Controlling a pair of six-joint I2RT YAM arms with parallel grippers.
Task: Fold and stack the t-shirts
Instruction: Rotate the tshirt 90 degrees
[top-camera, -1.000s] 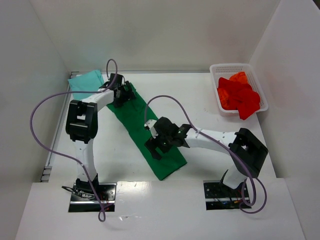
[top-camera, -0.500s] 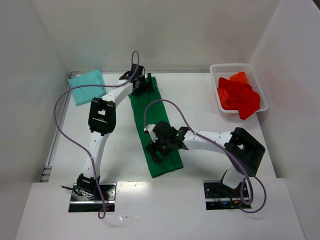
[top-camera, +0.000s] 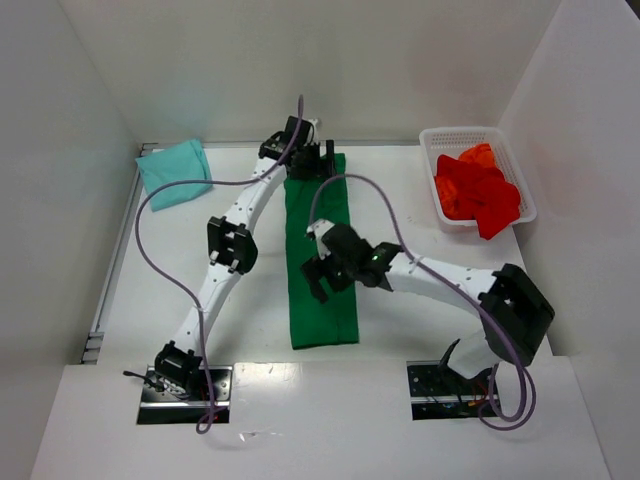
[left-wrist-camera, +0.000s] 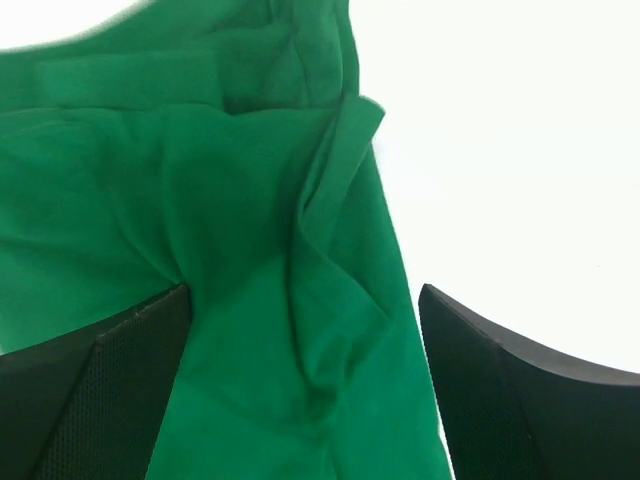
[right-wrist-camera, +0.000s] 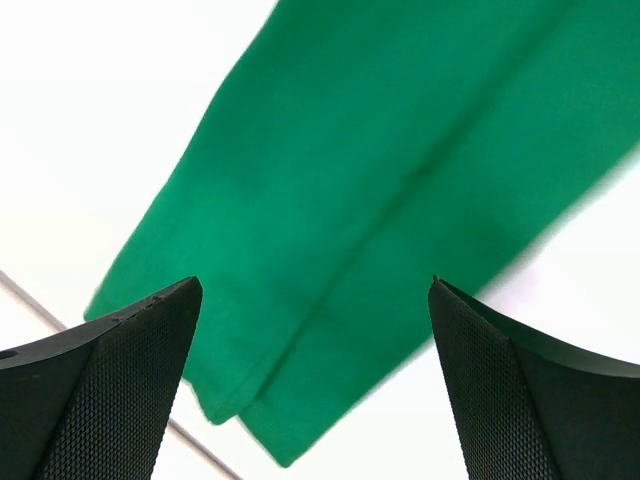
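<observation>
The dark green t-shirt (top-camera: 322, 305) lies as a long folded strip running from the back of the table toward the near edge. My left gripper (top-camera: 308, 163) is at its far end, jaws open, with bunched green cloth (left-wrist-camera: 250, 240) between the fingers (left-wrist-camera: 110, 400). My right gripper (top-camera: 320, 280) is over the strip's middle, jaws open above the cloth (right-wrist-camera: 380, 170), whose near end shows below. A pale teal t-shirt (top-camera: 173, 172) lies folded at the back left. Red t-shirts (top-camera: 478, 192) are piled in the basket.
A white mesh basket (top-camera: 440, 136) stands at the back right against the right wall. White walls enclose the table on three sides. Purple cables loop over both arms. A metal rail (top-camera: 110, 270) runs along the table's left edge.
</observation>
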